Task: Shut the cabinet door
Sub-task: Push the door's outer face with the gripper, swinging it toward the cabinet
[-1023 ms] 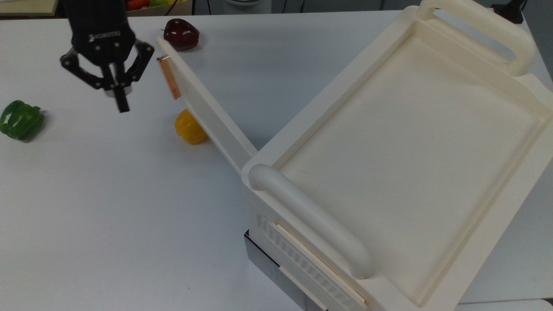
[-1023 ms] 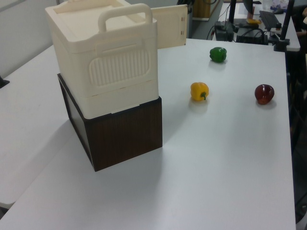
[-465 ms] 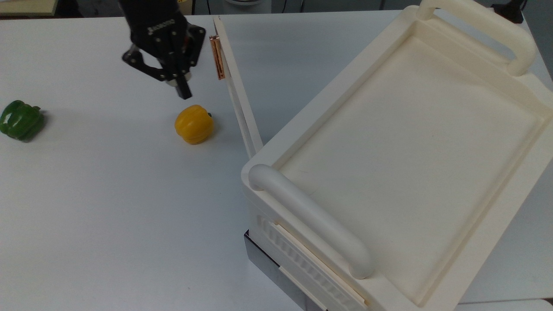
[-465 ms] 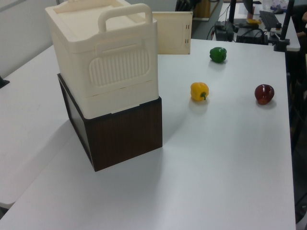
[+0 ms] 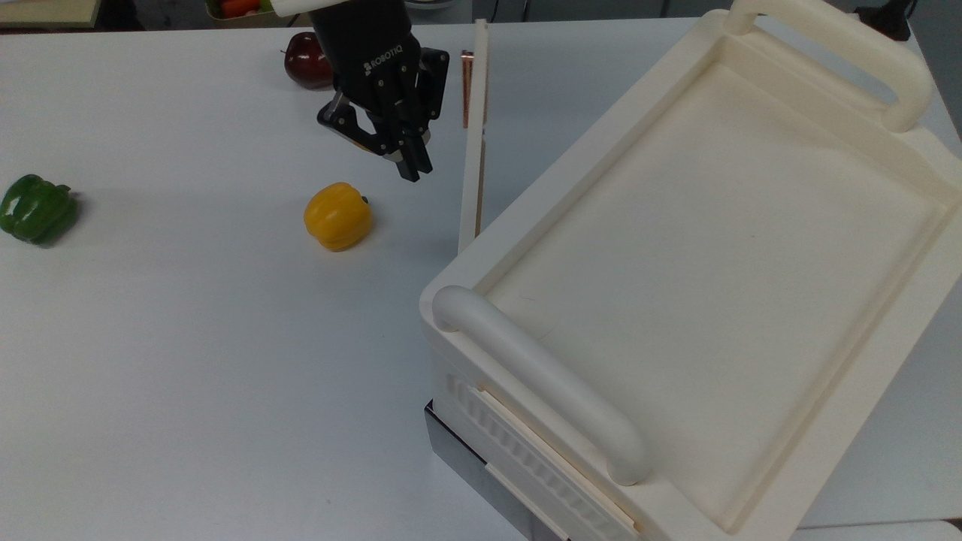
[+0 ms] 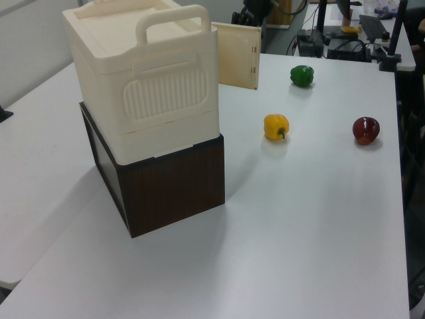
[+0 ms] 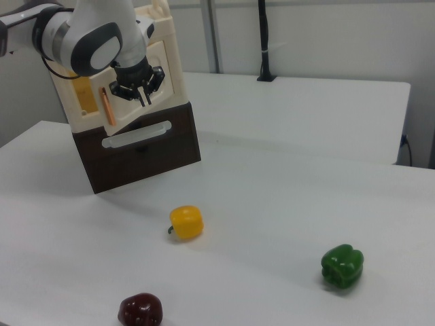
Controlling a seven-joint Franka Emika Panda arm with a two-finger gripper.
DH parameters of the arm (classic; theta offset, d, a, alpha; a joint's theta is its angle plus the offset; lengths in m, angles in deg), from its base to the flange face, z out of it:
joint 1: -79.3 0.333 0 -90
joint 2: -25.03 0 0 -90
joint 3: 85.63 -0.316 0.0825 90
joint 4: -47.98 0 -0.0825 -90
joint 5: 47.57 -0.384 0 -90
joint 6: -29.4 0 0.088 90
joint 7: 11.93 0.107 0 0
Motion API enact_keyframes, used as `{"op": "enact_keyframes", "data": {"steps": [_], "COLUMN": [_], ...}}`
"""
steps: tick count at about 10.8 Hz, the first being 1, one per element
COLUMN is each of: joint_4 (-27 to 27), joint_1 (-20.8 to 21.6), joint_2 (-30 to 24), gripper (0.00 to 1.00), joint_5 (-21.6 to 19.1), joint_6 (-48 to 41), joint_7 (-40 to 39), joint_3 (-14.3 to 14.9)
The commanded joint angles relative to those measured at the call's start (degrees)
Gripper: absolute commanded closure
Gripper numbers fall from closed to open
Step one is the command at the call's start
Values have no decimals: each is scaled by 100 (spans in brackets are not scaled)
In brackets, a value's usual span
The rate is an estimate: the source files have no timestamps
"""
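The cream cabinet (image 5: 714, 248) stands on a dark base at the top view's right. Its cabinet door (image 5: 473, 161) hangs partly open, edge-on in the top view, with the copper handle (image 5: 466, 79) near its far end. My black gripper (image 5: 412, 167) sits just to the top view's left of the door's outer face, close to the handle, slightly open with nothing in it. In the right view the gripper (image 7: 143, 96) is in front of the door (image 7: 163, 78), beside the copper handle (image 7: 107, 105). The left view has the door (image 6: 238, 56) angled out from the cabinet (image 6: 166, 93).
A yellow pepper (image 5: 338, 216) lies on the white table just below the gripper in the top view. A red apple (image 5: 304, 60) is behind the arm and a green pepper (image 5: 37, 209) sits at the top view's far left. The dark base (image 6: 172, 179) carries the cabinet.
The door has swung from wide open toward the cabinet. My gripper has travelled to the top view's right alongside it, and has begun to open.
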Motion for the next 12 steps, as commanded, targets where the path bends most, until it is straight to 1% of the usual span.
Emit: {"op": "enact_keyframes", "data": {"steps": [1, 3, 5, 8, 9, 12], "joint_4": [106, 89, 71, 62, 54, -52], "joint_1": [-60, -122, -122, -70, -70, -52], "joint_2": [-132, -114, -105, -79, -61, -61], "gripper": [82, 82, 83, 89, 90, 91], "joint_5": [-115, -106, -115, -115, -106, -97], "joint_6": [-69, -60, -60, 1, 10, 19], "joint_7": [106, 238, 370, 589, 686, 889], "joint_3": [-360, -598, -678, -766, -836, -968]}}
